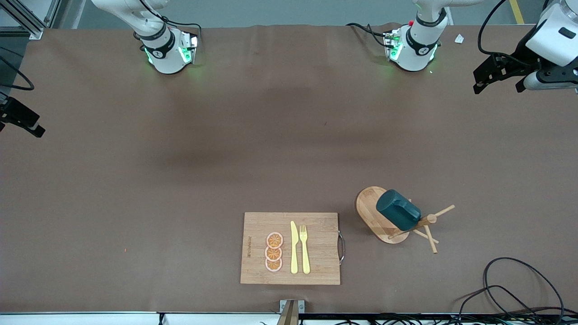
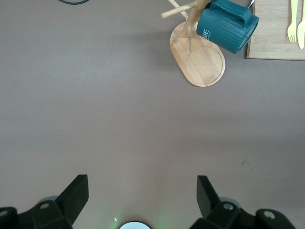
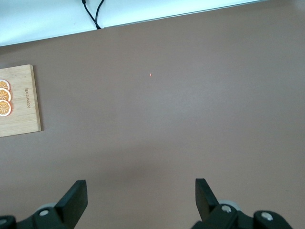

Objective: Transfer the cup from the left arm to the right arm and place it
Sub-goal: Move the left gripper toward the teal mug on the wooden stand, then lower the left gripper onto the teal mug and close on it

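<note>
Item: cup [image 1: 398, 210], dark teal, ribbed, hung tilted on 1 peg of a wooden mug rack [image 1: 429, 222] whose oval base [image 1: 368, 207] rests on the table [image 1: 180, 158]; not yet touched. Left gripper [image 2: 142, 191]: fingers spread wide, empty, raised over bare table at the left arm's end, with the cup well ahead of its fingertips and off to one side of their line. Right gripper [image 3: 140, 191]: likewise wide and empty, waiting over bare table, the cup nowhere in its wrist view. Adjacent: cutting board [image 1: 291, 248] with 3 orange slices [image 1: 273, 252], 1 knife [image 1: 294, 247] and 1 fork [image 1: 305, 249], beside the rack toward the right arm's end. Step judged in hand: left-arm approach to the cup. Handling advice: centre the open fingers on the cup body, clear of the pegs; close across the ribbed wall; draw the cup off along its peg rather than straight up, or the rack may tip; leave wall free for the right gripper's later grasp.
</note>
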Controlling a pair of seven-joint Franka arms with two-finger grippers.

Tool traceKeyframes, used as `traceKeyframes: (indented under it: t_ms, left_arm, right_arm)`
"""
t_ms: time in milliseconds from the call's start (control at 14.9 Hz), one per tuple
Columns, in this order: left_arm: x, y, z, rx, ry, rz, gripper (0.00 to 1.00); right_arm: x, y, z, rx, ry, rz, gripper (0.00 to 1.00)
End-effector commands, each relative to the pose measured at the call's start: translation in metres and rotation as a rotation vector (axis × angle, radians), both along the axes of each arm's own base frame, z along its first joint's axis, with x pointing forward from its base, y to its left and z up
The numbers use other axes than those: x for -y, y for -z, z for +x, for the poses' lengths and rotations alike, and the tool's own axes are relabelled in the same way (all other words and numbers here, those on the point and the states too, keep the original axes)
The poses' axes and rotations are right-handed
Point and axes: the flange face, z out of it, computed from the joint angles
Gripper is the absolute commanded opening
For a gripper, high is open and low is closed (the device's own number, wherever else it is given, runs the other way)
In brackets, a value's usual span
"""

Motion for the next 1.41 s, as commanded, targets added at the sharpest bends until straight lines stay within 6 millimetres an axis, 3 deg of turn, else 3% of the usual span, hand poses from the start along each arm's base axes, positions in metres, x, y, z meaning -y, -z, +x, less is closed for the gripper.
traceKeyframes:
  t_ms: [0,269,538,942,1143,1345]
  left_arm:
    - [-0.004,-0.003,0.005,-0.01,0.007,0.025,1.0]
    - [-0.002,-0.005,0.03,0.002,0.003,0.012,1.0]
    - [0.006,0.021,0.057,0.004,-0.03,-0.017,1.0]
    - [0.052,0.087,0.104,0.041,-0.35,-0.116,1.0]
    - [0.061,0.118,0.127,0.063,-0.5,-0.159,1.0]
    - [0.071,0.152,0.152,0.079,-0.639,-0.228,1.0]
  right_arm:
    - [0.003,-0.002,0.001,0.003,0.0,-0.006,1.0]
    - [0.003,-0.003,0.0,0.003,-0.001,-0.009,1.0]
    - [0.003,-0.002,0.001,0.003,0.002,-0.007,1.0]
    - [0.0,0.0,0.002,-0.002,-0.003,-0.003,1.0]
    - [-0.009,0.029,0.019,-0.051,-0.006,0.004,1.0]
    - [-0.015,0.035,0.023,-0.062,-0.017,0.005,1.0]
